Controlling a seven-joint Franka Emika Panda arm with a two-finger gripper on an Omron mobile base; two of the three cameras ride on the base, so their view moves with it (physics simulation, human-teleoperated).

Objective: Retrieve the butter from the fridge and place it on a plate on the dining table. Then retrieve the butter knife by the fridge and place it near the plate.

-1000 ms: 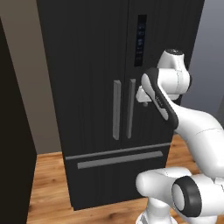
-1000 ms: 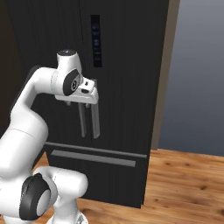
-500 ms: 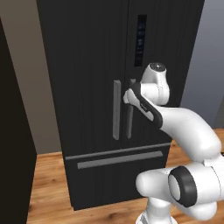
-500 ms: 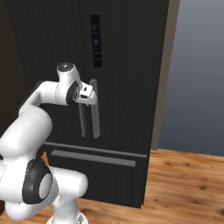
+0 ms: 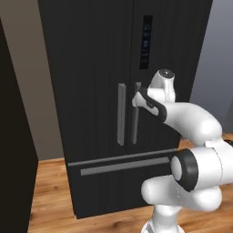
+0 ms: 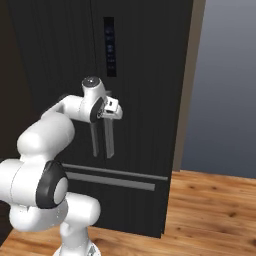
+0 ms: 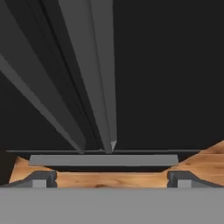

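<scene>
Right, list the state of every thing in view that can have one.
fridge: both upper doors shut, bottom drawer shut.
right door handle: upright, not gripped.
left door handle: upright, untouched.
end effector: open, empty, close to the top of the right door handle.

A wooden floor (image 5: 50, 182) runs along the bottom, from 7 to 5 o'clock. A beige wall (image 5: 32, 73) stands at 9 o'clock, a grey-blue wall (image 6: 225, 85) at 3 o'clock.
</scene>
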